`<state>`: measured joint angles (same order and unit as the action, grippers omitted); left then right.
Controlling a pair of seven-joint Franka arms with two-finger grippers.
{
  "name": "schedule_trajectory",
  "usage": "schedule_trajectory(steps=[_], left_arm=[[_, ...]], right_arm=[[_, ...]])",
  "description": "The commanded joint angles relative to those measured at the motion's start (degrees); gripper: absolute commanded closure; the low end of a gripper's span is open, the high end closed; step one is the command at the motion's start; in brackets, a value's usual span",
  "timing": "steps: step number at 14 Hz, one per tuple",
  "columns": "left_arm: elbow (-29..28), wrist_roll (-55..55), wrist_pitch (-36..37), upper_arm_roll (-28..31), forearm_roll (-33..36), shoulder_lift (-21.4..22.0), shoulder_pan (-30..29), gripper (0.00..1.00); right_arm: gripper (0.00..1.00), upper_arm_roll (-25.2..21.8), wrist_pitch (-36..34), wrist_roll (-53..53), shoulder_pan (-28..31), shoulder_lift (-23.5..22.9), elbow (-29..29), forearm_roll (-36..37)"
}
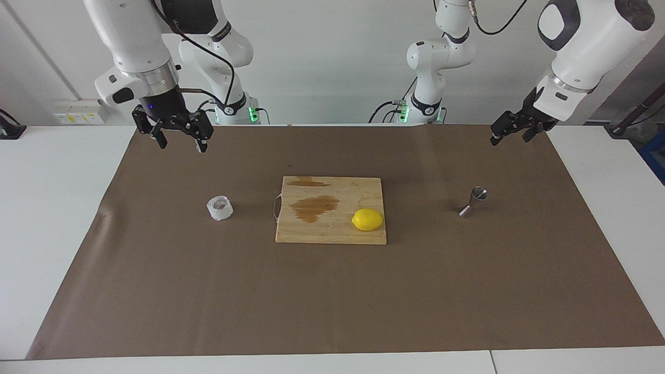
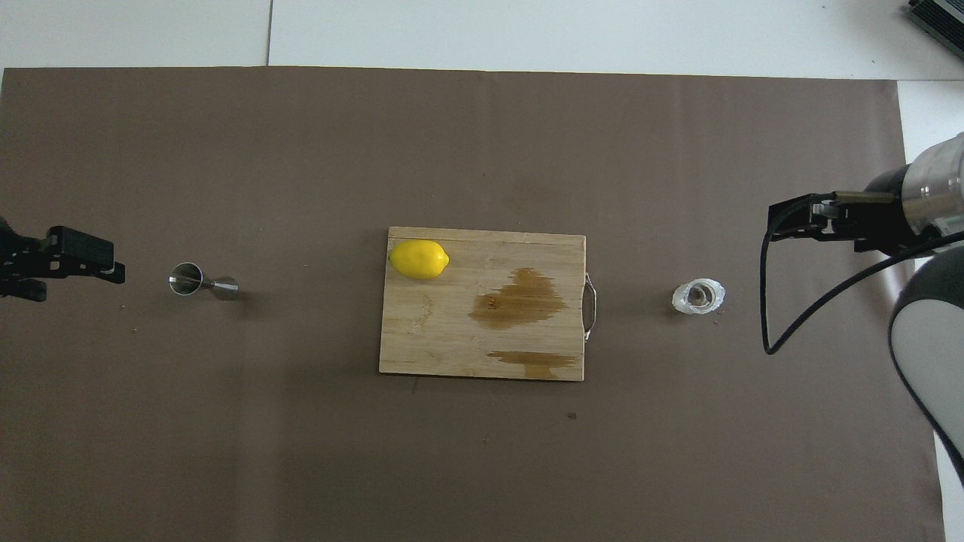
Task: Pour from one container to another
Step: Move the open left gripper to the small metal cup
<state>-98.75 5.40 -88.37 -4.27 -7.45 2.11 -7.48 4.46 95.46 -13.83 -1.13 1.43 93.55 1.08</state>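
The squat whitish crinkled cup (image 1: pixel 220 208) (image 2: pixel 699 296) stands on the brown mat toward the right arm's end of the table. The steel hourglass jigger (image 1: pixel 474 201) (image 2: pixel 202 281) stands on the mat toward the left arm's end. Between them lies a wooden board. My right gripper (image 1: pixel 182 144) (image 2: pixel 783 222) hangs open and empty over the mat's edge, apart from the cup. My left gripper (image 1: pixel 510 138) (image 2: pixel 79 265) is raised, open and empty, over the mat's edge at its own end, well clear of the jigger.
The wooden cutting board (image 1: pixel 332 231) (image 2: pixel 422 339) with a metal handle lies mid-mat and carries brown wet stains. A yellow lemon (image 1: pixel 367 219) (image 2: pixel 419 259) sits on it near the jigger's side. White table (image 1: pixel 52 208) surrounds the brown mat (image 1: pixel 332 301).
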Motion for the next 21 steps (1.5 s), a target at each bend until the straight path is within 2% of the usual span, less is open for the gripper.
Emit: schedule_trajectory(steps=[1, 8, 11, 13, 17, 21], left_arm=[[-3.56, 0.84, -1.02, -0.30, -4.48, -2.00, -4.46, 0.00], [-3.03, 7.43, -0.41, 0.66, -14.16, -12.37, -7.81, 0.00], [-2.25, 10.23, 0.03, 1.37, -15.57, -15.89, -7.82, 0.00], [-1.19, 13.56, 1.44, 4.34, -20.12, -18.62, -7.56, 0.00], [-3.47, 17.54, 1.18, 6.90, -28.91, -19.68, -7.99, 0.00], [-8.99, 17.36, -1.62, 9.80, -38.05, -19.60, -7.91, 0.00]], right_arm=[[0.00, 0.37, -1.06, 1.17, 0.95, -0.46, -1.00, -1.52], [0.00, 0.37, -1.06, 1.17, 0.87, -0.46, -1.00, -1.52], [0.00, 0.37, -1.06, 1.17, 0.87, -0.46, -1.00, -1.52], [0.00, 0.37, -1.06, 1.17, 0.87, -0.46, -1.00, -1.52], [0.00, 0.37, -1.06, 1.17, 0.87, -0.46, -1.00, -1.52], [0.00, 0.37, -1.06, 1.17, 0.95, -0.46, -1.00, -1.52]])
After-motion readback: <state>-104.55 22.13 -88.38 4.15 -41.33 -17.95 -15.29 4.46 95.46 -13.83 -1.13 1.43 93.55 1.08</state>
